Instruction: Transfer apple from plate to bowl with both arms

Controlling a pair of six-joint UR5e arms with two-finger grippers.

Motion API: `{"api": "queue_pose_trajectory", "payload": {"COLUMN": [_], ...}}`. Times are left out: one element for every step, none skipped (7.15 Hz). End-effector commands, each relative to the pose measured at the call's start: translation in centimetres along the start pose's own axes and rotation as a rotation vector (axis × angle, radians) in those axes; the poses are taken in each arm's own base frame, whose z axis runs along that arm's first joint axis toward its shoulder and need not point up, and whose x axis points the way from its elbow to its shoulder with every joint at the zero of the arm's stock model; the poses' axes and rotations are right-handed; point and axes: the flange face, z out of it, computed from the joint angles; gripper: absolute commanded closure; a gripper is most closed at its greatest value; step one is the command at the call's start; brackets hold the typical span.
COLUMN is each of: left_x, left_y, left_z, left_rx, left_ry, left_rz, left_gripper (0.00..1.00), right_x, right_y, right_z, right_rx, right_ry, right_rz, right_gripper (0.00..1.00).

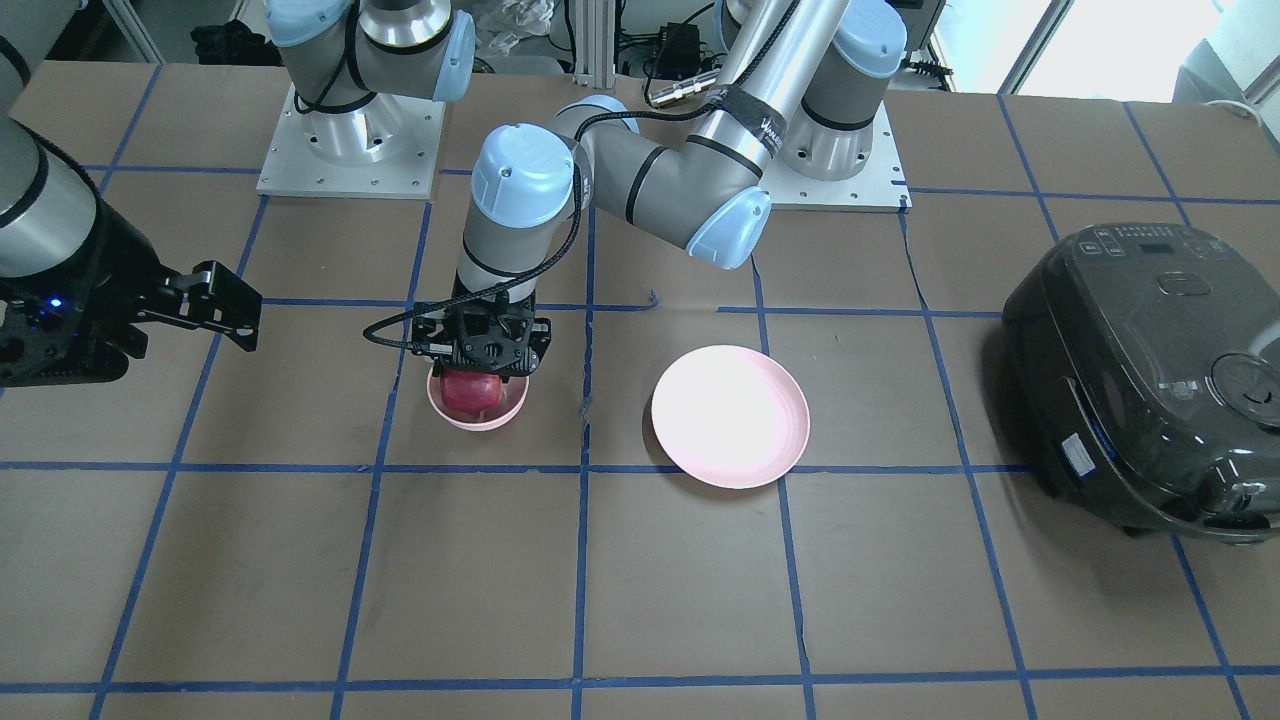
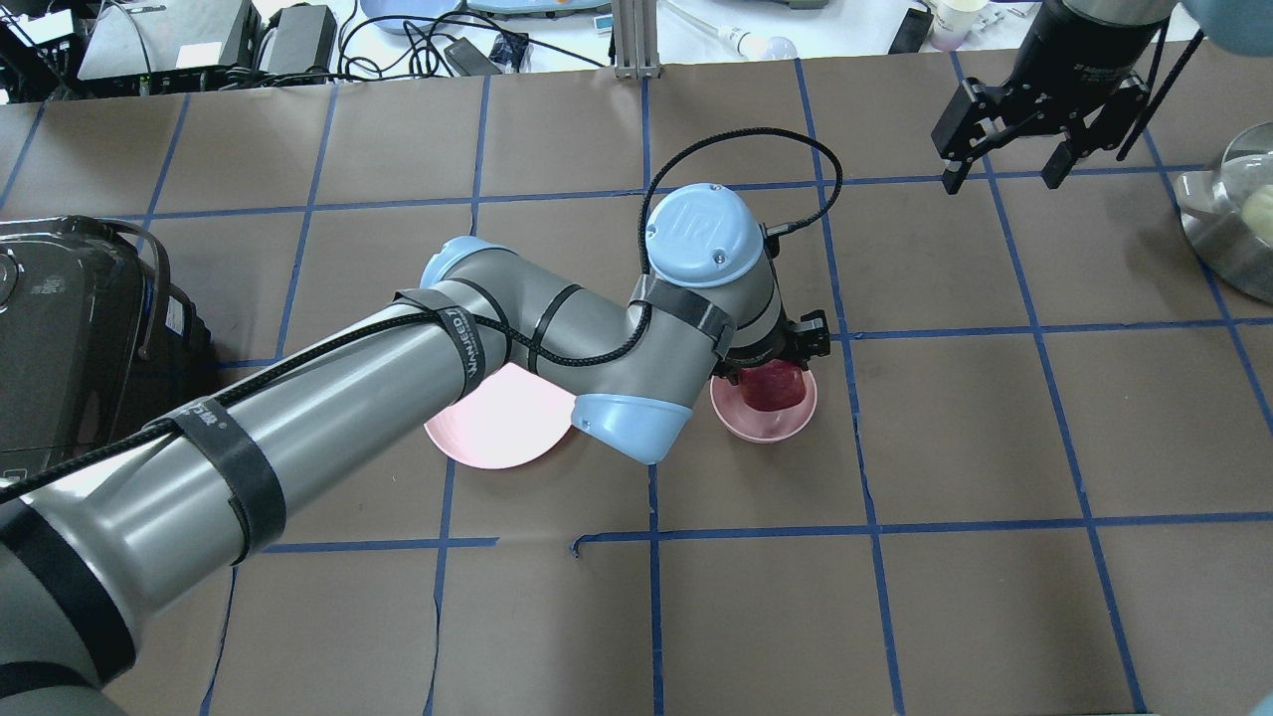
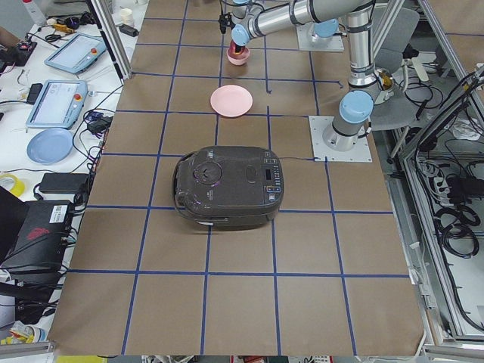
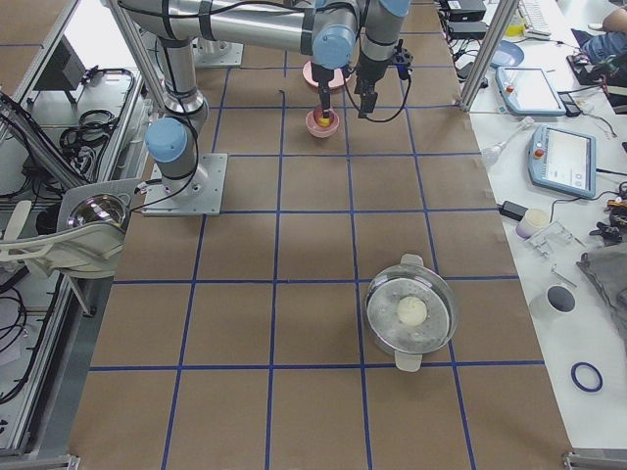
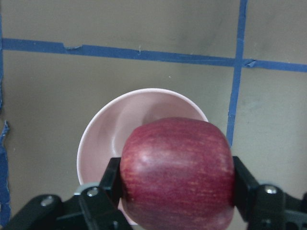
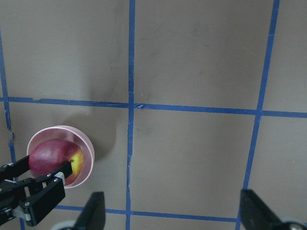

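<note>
The dark red apple (image 5: 177, 158) is clamped between the fingers of my left gripper (image 5: 177, 191), right over the small deep pink bowl (image 5: 110, 129). In the front view the apple (image 1: 470, 392) sits low within the bowl's rim (image 1: 478, 420); I cannot tell if it touches the bottom. The wide pink plate (image 1: 730, 415) lies bare beside the bowl, partly under my left arm in the overhead view (image 2: 487, 428). My right gripper (image 2: 1002, 169) is open and empty, high and well away from the bowl (image 2: 764, 428). Its wrist view shows the apple (image 6: 53, 160) in the bowl (image 6: 87, 153).
A dark rice cooker (image 1: 1150, 380) stands on my left end of the table. A steel pot with a glass lid (image 2: 1233, 219) sits on my far right. Blue tape lines grid the brown table top (image 1: 640, 580).
</note>
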Motion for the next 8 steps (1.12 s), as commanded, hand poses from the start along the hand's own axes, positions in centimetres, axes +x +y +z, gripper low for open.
{"api": "queue_pose_trajectory", "payload": {"left_x": [-0.1, -0.3, -1.7, -3.7, -5.1, -6.5, -8.6, -11.8], "left_y": [-0.3, -0.8, -2.3, -3.8, -4.8, -5.6, -6.3, -7.7], "left_z": [-0.6, -1.9, -4.4, -6.9, -8.6, -10.5, -12.5, -15.2], "left_rx": [0.027, 0.064, 0.096, 0.134, 0.138, 0.133, 0.108, 0.090], "left_ry": [-0.023, -0.041, -0.038, -0.053, -0.062, -0.073, -0.099, -0.123], "left_rz": [0.110, 0.126, 0.150, 0.139, 0.129, 0.107, 0.105, 0.112], "left_gripper": [0.00, 0.00, 0.00, 0.00, 0.00, 0.00, 0.00, 0.00], "right_x": [0.0, 0.0, -0.1, -0.4, -0.6, -0.6, -0.6, -0.7], "right_y": [0.0, 0.0, 0.0, 0.8, 0.9, 0.9, 0.9, 0.9], "right_z": [0.0, 0.0, -0.7, -1.7, -2.0, -2.1, -2.3, -2.1], "right_rx": [0.001, 0.002, 0.016, 0.035, 0.048, 0.051, 0.052, 0.048], "right_ry": [0.000, 0.001, 0.004, 0.008, 0.006, 0.009, 0.010, 0.007], "right_rz": [0.001, 0.001, -0.001, -0.004, -0.006, -0.006, 0.006, 0.020], "right_gripper": [0.00, 0.00, 0.00, 0.00, 0.00, 0.00, 0.00, 0.00]}}
